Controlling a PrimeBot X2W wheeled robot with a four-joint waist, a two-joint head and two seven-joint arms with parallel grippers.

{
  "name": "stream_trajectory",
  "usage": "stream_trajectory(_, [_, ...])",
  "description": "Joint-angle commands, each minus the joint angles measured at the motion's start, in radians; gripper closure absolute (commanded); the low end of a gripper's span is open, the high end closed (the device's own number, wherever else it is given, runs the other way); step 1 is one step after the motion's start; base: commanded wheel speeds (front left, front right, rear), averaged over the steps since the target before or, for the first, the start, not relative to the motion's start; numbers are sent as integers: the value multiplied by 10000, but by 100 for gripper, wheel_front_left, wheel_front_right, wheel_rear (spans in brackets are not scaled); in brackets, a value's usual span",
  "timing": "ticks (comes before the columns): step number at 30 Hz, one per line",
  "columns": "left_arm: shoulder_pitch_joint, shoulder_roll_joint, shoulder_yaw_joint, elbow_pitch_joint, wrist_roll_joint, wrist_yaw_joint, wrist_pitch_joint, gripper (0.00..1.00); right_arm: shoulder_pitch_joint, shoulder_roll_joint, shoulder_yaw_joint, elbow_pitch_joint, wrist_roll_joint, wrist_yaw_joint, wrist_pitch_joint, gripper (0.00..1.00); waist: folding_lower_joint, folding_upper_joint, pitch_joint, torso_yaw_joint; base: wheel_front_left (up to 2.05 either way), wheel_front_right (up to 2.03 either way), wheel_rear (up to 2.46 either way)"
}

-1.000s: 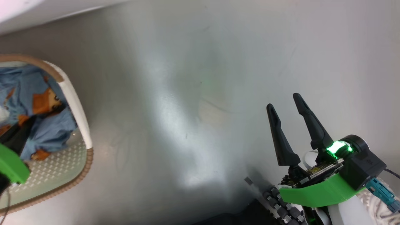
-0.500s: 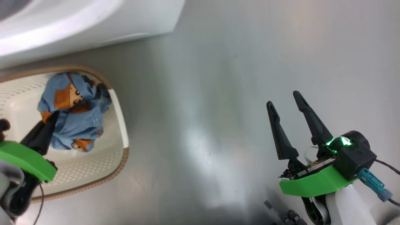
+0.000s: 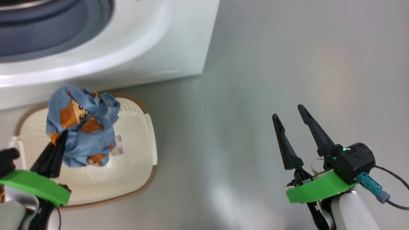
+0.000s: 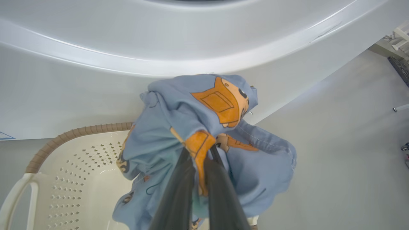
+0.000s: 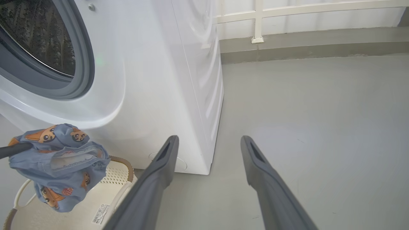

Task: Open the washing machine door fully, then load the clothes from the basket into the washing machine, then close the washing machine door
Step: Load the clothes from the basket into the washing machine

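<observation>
Two long dark fingers of the left gripper (image 4: 199, 150) are found clenched on an orange fold of the clothes (image 4: 166, 127), a bunched bundle of light blue soft fabric printed with brown and orange cartoon figures. The bundle is held by that single fold and hangs just above the basket (image 5: 118, 179), a small cream-white perforated plastic tub with a brown woven-look rim. A small printed sticker (image 3: 119, 145) is noted on the basket floor.

The basket stands close against the front of the washing machine (image 5: 153, 80), a big white boxy front-loader; whether they touch cannot be confirmed.

The step in hand is judged to be carrying the bundle up to the drum. The bundle should be raised until its trailing lower part clears the bulging white front and the grey rubber seal (image 5: 81, 64). It should then be taken well inside the perforated steel drum (image 5: 38, 38) before the hold is released. As only a narrow fold is gripped, a smooth lift is advised, since a slip is possible.

The curved front panel overhangs the basket and is judged the main obstruction. The drum mouth is seen uncovered.

The right gripper (image 3: 287, 112) is spread wide and empty, well apart to the right over smooth grey floor (image 3: 255, 80), outside the likely path. A white railing (image 5: 258, 19) is recorded furthest off
</observation>
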Motion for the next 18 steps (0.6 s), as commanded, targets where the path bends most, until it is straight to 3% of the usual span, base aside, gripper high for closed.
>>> stream_trajectory(1, [214,353,536,-168,170,54,-123,100,273,13,194,-150,-115,62,-48,0,0,0,-954,456,0,0,0])
stream_trajectory(10, [1593,-447,2342,-601,1565,54,-124,100,561,13,110,306,-21,62,-48,0,0,0,-2435,730,0,0,0])
stream_trajectory(18, [2814,-1392,4305,-1674,3477,54,-124,100,888,13,-54,652,66,62,-48,0,0,0,-3646,939,0,0,0])
